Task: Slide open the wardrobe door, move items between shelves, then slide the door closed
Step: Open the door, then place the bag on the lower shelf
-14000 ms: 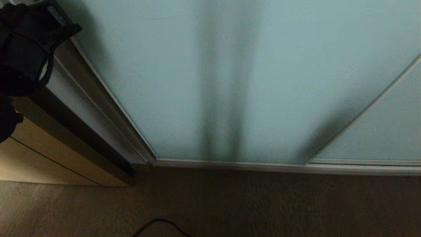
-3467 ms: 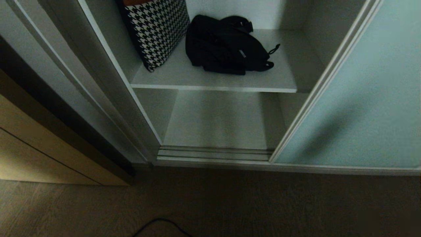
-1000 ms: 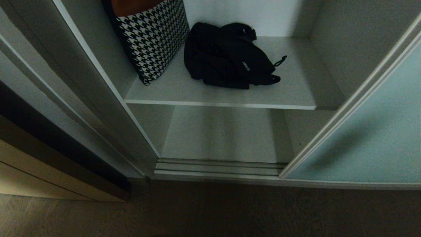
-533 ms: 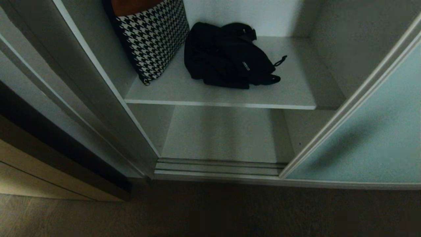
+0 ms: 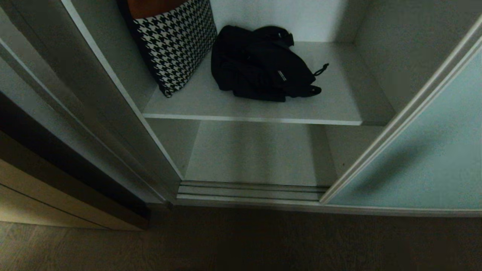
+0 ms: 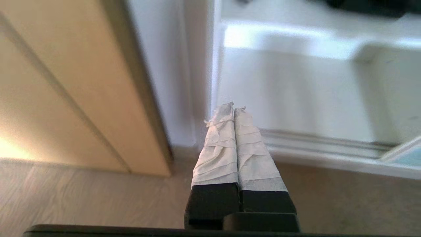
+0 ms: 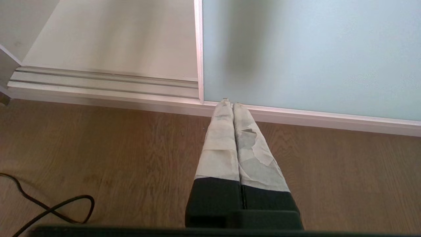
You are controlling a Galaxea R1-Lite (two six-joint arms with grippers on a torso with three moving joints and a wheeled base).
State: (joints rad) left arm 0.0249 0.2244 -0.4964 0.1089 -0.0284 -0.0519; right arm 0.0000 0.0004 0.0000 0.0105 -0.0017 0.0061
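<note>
You're looking at the sliding wardrobe door [image 5: 421, 162] sitting pushed over to the right, compartment open. Both items are lying on the upper shelf [image 5: 331, 109]: the houndstooth bag [image 5: 175, 41] leaning on the left wall, the black fabric bag [image 5: 260, 64] slumped beside it, looking to be just touching it. The lower shelf [image 5: 252, 154] is holding nothing.

Neither arm is showing in the head view. The left gripper [image 6: 234, 108] is hanging low over the floor in front of the wardrobe's left post [image 6: 194, 82], its taped fingers [image 6: 218, 144] pressed together, holding nothing. The right gripper [image 7: 229, 102] is parked just off the door's bottom rail, fingers [image 7: 220, 144] also pressed together, empty.

What could be going wrong from here, as I'm judging it:
- You're reaching in with the left fingers unopened, so you'll be shoving the black bag back instead of pinching it.
- The bag is floppy with loose straps and a drawstring; a strap-only pinch probably leaves it dangling and dragging on the shelf's front edge.
- The houndstooth bag is only leaning, so nudging its neighbour may tip it.
- The left post and the beige wooden panel [image 6: 65, 85] are crowding the left arm's way in.

Also around: the ribbed floor track [image 5: 248, 190] at the threshold, and a black cable [image 7: 49, 207] looping on the wooden floor [image 7: 131, 148] near the right arm. I can't tell how deep the shelves run.
</note>
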